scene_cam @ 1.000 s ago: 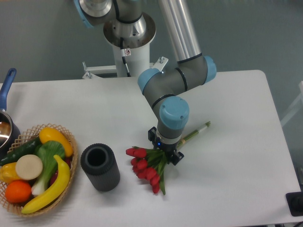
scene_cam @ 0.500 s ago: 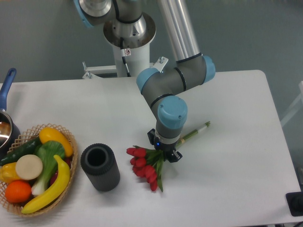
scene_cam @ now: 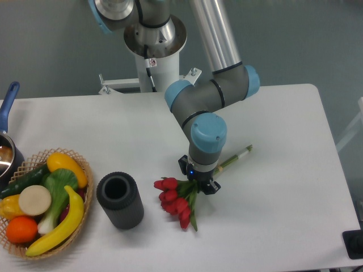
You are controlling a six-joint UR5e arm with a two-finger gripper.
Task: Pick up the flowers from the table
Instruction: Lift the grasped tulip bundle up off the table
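Observation:
The flowers (scene_cam: 174,199), red tulips with green leaves and a long green stem, lie at the middle of the white table (scene_cam: 278,215). The stem end points up and right, to about (scene_cam: 245,151). My gripper (scene_cam: 198,182) points straight down over the bunch where the leaves meet the stems. Its jaws are closed around the stems, and the wrist hides most of the fingers. The flower heads stick out to the lower left of the gripper.
A black hollow cylinder (scene_cam: 119,199) stands just left of the flowers. A wicker basket (scene_cam: 85,170) of fruit and vegetables sits at the left front edge. A blue-handled pot (scene_cam: 7,141) is at the far left. The robot base (scene_cam: 154,62) stands behind the table.
The gripper swayed slightly left, then back right. The flower heads shifted a little to the right and the bunch's lower tip rose slightly. The stem end stayed in place.

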